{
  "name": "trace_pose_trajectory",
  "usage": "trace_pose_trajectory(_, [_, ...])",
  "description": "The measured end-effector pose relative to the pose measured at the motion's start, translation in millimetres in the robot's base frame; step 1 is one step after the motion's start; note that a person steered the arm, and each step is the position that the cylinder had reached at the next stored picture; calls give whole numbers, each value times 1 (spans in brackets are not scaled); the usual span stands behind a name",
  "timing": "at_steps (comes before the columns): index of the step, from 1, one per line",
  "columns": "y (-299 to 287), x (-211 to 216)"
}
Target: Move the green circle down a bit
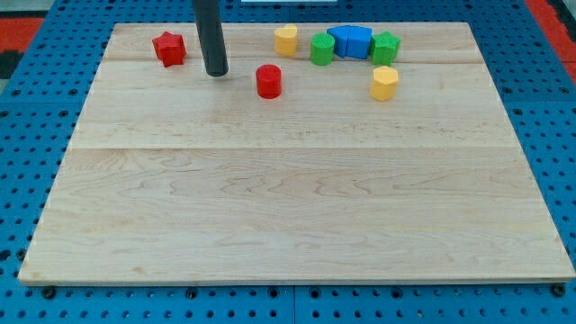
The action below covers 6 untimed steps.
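The green circle (322, 49) is a round green block near the view's top, right of centre. It touches the blue blocks (350, 41) on its right and stands close to a yellow block (286, 39) on its left. My tip (216, 73) rests on the board well to the left of the green circle. It is between a red star (169, 49) and a red cylinder (268, 81), touching neither.
A second green block (385, 47), ridged like a star, sits against the right side of the blue blocks. Another yellow block (384, 83) lies just below it. The wooden board (288, 198) lies on a blue pegboard surface.
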State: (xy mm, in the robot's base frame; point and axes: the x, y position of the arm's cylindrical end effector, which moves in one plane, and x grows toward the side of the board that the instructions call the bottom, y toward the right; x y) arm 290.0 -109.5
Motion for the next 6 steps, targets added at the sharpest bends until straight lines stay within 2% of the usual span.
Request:
trace_pose_trajectory(2, [-21, -35])
trace_pose_trajectory(5, [104, -98])
trace_pose_trajectory(6, [124, -96])
